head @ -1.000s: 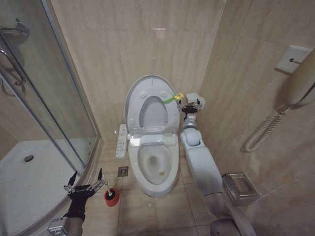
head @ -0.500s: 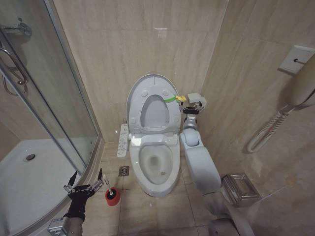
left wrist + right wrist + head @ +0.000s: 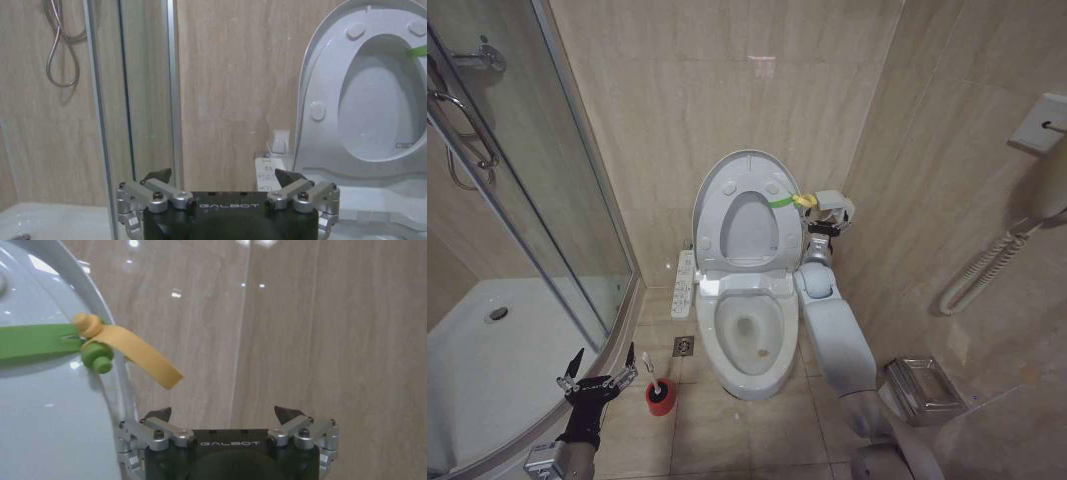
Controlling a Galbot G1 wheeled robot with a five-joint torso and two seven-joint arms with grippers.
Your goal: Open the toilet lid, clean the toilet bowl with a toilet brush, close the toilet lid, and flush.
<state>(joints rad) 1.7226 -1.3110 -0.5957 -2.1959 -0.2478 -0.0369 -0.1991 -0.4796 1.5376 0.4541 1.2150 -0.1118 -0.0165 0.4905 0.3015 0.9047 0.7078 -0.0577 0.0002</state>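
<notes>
Head view: right pincer (image 3: pixel 819 217), open & empty, is hovering at 3 o'clock of upright toilet lid (image 3: pixel 745 210); left pincer (image 3: pixel 599 376), open & empty, is waiting at 9 o'clock of toilet brush (image 3: pixel 658 392).

I count one toilet bowl (image 3: pixel 749 340), one toilet lid (image 3: pixel 712 205) raised against the wall, one seat ring (image 3: pixel 749 228) up with it, and one yellow-green loop (image 3: pixel 789 201) at its edge. One toilet brush (image 3: pixel 654 385) sits in one red cup holder (image 3: pixel 660 399). One button panel (image 3: pixel 683 284). Two arms of mine, each ending in jaws.

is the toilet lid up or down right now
Up: the toilet lid stands upright against the wall, with the toilet bowl exposed below it.
</notes>
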